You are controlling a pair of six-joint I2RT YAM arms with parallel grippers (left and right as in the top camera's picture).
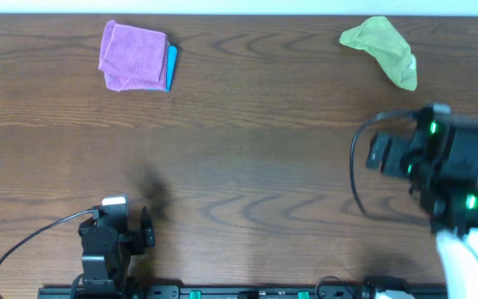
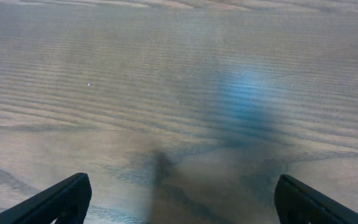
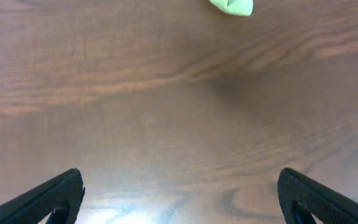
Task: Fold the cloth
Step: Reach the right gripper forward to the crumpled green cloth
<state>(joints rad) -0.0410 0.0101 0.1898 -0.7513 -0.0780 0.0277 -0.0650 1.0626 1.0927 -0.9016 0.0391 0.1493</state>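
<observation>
folded purple cloth [image 1: 133,55] on a blue cloth [image 1: 171,68], far left of wooden table [image 1: 247,158]

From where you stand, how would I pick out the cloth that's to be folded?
On the wooden table, look to the far edge, right end. The cloth lies crumpled there alone. It is yellow-green; the only other cloths, a purple cloth over a blue cloth, sit folded at the far left.

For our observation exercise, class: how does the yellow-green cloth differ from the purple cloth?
The purple cloth is folded into a neat squarish pad; the yellow-green cloth lies crumpled and irregular. The purple cloth sits on a blue cloth; the yellow-green cloth lies alone on bare wood. Both lie near the far edge of the table.
</observation>
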